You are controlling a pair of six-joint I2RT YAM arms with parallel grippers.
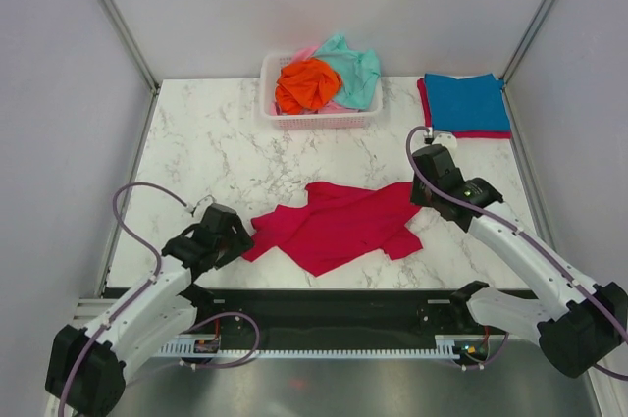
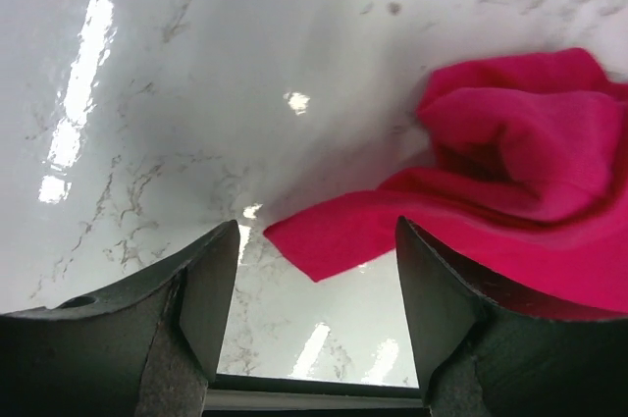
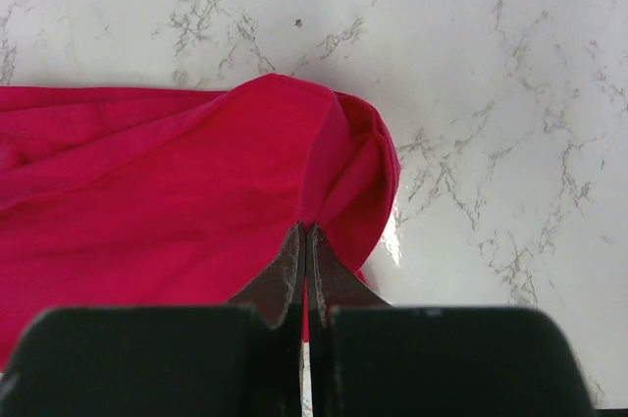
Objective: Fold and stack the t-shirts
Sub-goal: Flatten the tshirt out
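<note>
Marble bench (image 1: pixel 196 142), top view first. The crimson t-shirt (image 1: pixel 339 226) lies crumpled and unfolded near the front edge, its long axis running left to right between your two arms. The left pincer (image 1: pixel 241 237) sits at its left tip and the right pincer (image 1: pixel 418 197) at its right edge. At the back, the white basket (image 1: pixel 316 123) holds the orange t-shirt (image 1: pixel 306 83) and the mint-teal t-shirt (image 1: pixel 355 69). The blue t-shirt (image 1: pixel 466 103) lies folded flat at the back right corner, with a red edge showing beneath it.

Left wrist view: the left pincer (image 2: pixel 316 231) stands wide, with nothing held. A pointed corner of the crimson t-shirt (image 2: pixel 510 172) lies flat on the bench (image 2: pixel 245 64) just ahead of the gap and a little toward the left finger. The bulk of the cloth runs off to the right.

Right wrist view: the right pincer (image 3: pixel 306 240) is clamped tight on a fold of the crimson t-shirt (image 3: pixel 177 182). The cloth bunches up at the tips and spreads away to the left, with bare bench (image 3: pixel 491 93) to the right.

Judgement: one side is pinned and the other is not. Your left arm is nearer the free corner, so the next move likely depends on getting the jaws around that tip. It lies slightly off centre in the gap, so a straight close could catch only the edge.
</note>
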